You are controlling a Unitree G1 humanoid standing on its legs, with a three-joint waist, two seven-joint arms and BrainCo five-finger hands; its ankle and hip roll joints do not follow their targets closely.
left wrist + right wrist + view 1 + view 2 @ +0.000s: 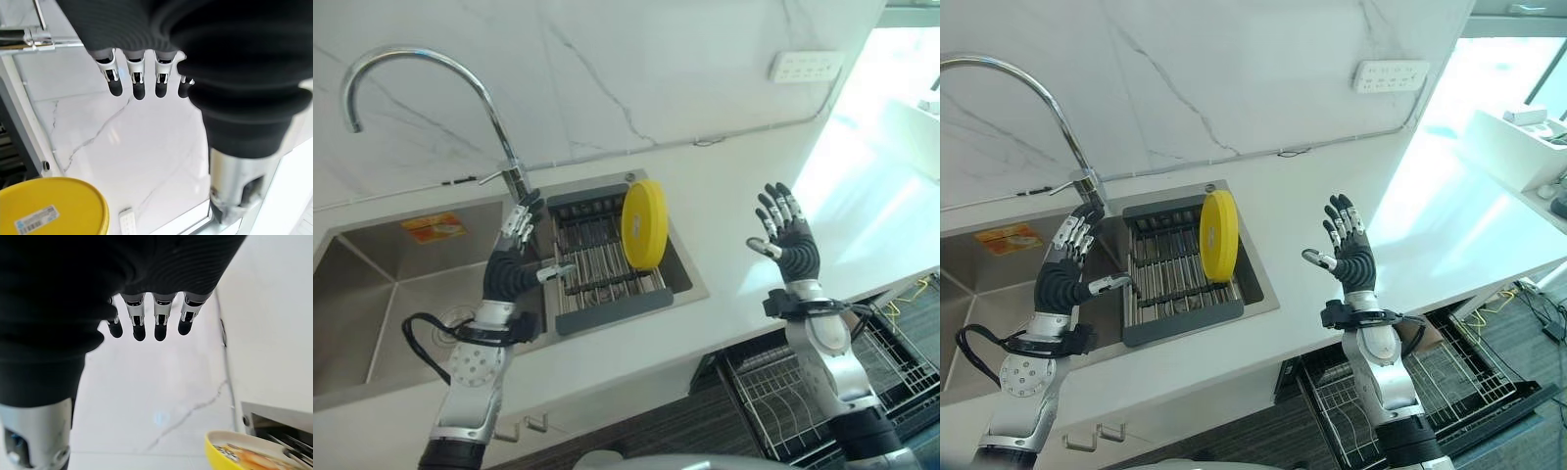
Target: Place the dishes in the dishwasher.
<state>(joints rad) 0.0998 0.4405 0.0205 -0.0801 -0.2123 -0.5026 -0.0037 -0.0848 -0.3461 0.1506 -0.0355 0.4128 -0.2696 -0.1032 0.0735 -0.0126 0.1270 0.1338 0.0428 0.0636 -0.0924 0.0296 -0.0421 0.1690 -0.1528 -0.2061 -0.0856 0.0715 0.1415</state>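
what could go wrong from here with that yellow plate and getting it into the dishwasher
1. The yellow plate stands on edge in the drying rack in the sink; a nudge from either open hand could tip it over.
2. The left hand is raised close to the faucet, so reaching across may knock it.
3. The right hand hovers over the counter, and the dishwasher rack sits low below it; carrying the plate down may strike the counter edge.

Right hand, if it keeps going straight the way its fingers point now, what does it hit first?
Probably the marble wall. The right hand hangs open over the countertop, fingers aimed at the wall, nothing between; depth is uncertain.
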